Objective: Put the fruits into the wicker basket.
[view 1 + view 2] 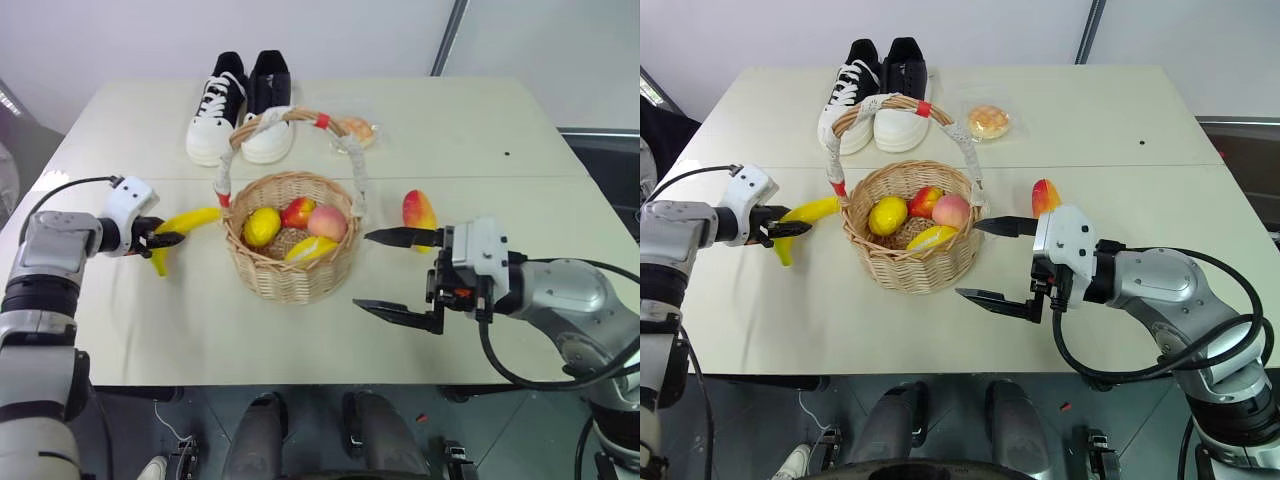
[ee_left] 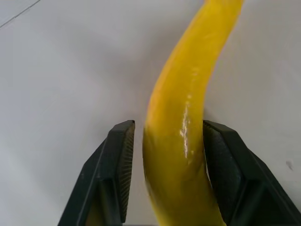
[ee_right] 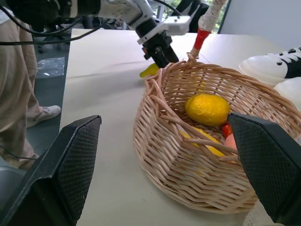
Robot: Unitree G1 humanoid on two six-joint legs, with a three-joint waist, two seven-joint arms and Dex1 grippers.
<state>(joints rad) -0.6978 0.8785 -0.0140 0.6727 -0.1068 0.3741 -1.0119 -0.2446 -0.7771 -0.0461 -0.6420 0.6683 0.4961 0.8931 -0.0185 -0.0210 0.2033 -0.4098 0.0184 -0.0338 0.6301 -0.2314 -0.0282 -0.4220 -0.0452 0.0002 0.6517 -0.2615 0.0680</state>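
Right now the left gripper (image 1: 172,239) has its two fingers on either side of the banana (image 1: 182,226), which lies on the bench (image 1: 450,140) just left of the basket (image 1: 292,266); in the left wrist view one finger (image 2: 225,165) touches the banana's side while a thin gap shows at the other, so the jaws are narrowed around it but not fully clamped. The banana's far end reaches toward the basket's rim. The mango (image 1: 418,211) lies on the bench to the right of the basket, apart from it. The right gripper (image 1: 395,275) hovers with its fingers spread wide, holding nothing, just right of the basket and in front of the mango; it partly overlaps the mango in the head views. Inside the basket sit a lemon (image 1: 262,226), an apple (image 1: 297,212), a peach (image 1: 327,222) and another yellow piece. Behind the basket stand sneakers (image 1: 240,105) and a wrapped bun (image 1: 989,121).
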